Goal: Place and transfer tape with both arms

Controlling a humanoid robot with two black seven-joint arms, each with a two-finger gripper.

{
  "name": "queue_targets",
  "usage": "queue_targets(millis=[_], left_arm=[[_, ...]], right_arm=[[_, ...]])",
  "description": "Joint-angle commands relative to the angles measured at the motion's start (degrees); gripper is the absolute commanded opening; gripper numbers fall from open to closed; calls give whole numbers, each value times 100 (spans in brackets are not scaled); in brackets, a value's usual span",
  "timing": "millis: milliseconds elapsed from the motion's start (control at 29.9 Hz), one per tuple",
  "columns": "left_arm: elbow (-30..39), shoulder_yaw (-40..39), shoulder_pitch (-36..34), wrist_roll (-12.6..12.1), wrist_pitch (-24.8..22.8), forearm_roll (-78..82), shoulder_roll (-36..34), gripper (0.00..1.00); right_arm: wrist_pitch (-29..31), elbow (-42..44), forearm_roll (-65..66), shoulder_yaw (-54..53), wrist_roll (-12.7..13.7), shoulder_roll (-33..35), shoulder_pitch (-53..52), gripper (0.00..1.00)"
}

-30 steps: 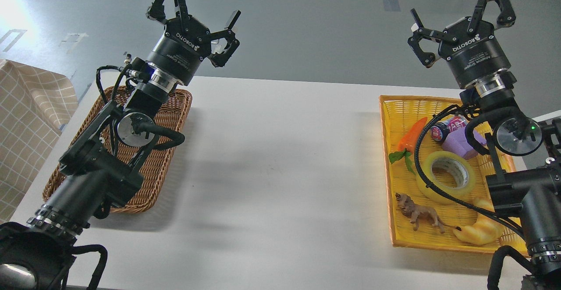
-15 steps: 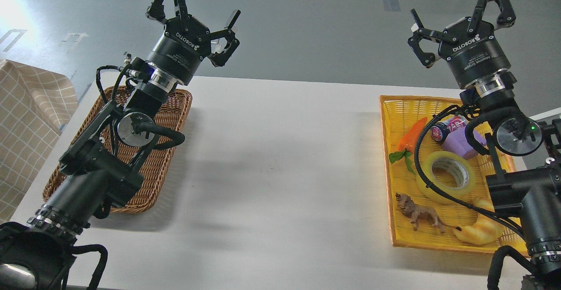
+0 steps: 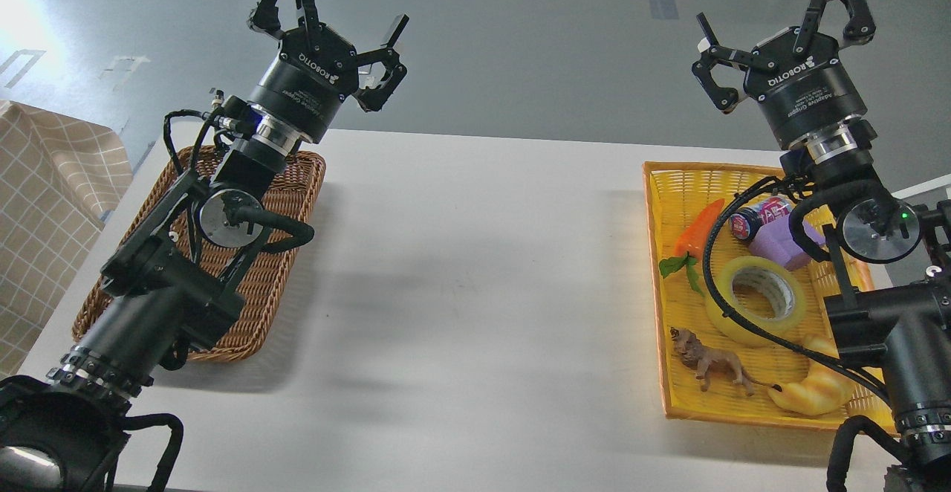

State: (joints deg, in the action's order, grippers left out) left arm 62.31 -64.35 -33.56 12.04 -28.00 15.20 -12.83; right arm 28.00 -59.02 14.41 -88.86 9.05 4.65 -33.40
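Note:
The tape point(image 3: 758, 299), a translucent yellow roll with a grey-white core, lies flat in the yellow basket point(image 3: 661, 180) on the table's right side. A black cable of my right arm crosses in front of it. My right gripper point(image 3: 780, 20) is raised high above the basket's far end, fingers spread open and empty. My left gripper point(image 3: 327, 24) is raised high above the brown wicker basket point(image 3: 297, 202) on the left, fingers spread open and empty. Both grippers are far from the tape.
The yellow basket also holds a toy carrot point(image 3: 698, 228), a small jar point(image 3: 754, 218), a purple object point(image 3: 780, 243), a lion figure point(image 3: 709, 362) and a yellow croissant toy point(image 3: 813, 388). White table point(image 3: 475, 291) between the baskets. A checkered cloth point(image 3: 44, 195) is at far left.
Both arms have shifted only very slightly; the tape and other objects have not moved.

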Motion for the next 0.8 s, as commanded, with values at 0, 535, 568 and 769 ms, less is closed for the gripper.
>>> queue_targets(millis=[0, 535, 568, 769], left_arm=[[0, 1, -1, 0, 0, -17, 0, 98], [0, 1, -45, -9, 0, -17, 0, 98], [0, 1, -45, -9, 0, -17, 0, 98], [0, -7, -37, -9, 0, -17, -44, 98]], right_arm=[[0, 14, 0, 0, 0, 1, -26, 100], [0, -13, 18, 79, 0, 352, -70, 100], [0, -13, 18, 79, 0, 352, -70, 100], [0, -13, 105, 123, 0, 370, -61, 100]])
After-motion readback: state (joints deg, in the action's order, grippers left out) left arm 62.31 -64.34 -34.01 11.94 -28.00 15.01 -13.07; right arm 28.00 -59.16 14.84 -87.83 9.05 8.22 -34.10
